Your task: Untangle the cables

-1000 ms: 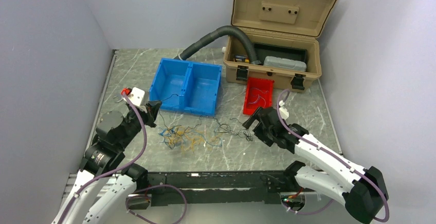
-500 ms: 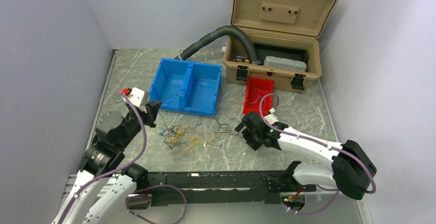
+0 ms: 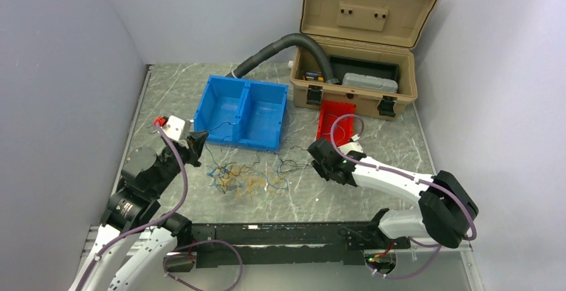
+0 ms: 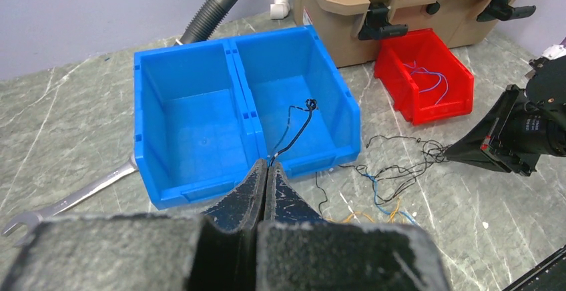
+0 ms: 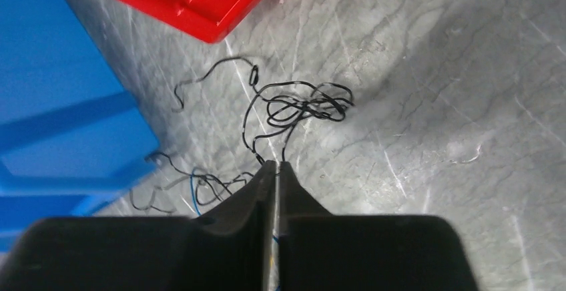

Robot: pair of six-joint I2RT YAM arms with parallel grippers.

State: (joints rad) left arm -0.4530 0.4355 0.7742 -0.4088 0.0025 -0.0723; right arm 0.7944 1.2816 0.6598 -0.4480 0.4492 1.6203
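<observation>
At six o'clock from the blue bin (image 3: 233, 139) the cables (image 3: 245, 179) are lying tangled on the worktop (image 3: 400, 145), with left fingers (image 4: 250, 187) pinching fully closed and right fingers (image 5: 263, 184) still closing on a black strand, so pulling apart is likely risking a tighter knot.

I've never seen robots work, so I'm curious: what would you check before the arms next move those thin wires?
Left claw grips black wire: ok, shut on it.
Right claw grips strands of the black knot: not yet, still closing.
Both claws on the same wire: cannot tell.
Black knot loosened: not ok, bunched.
Coloured wire pile separated: not ok, tangled.
Held wire's end clear of blue bin: not ok, hangs over its right compartment.
</observation>
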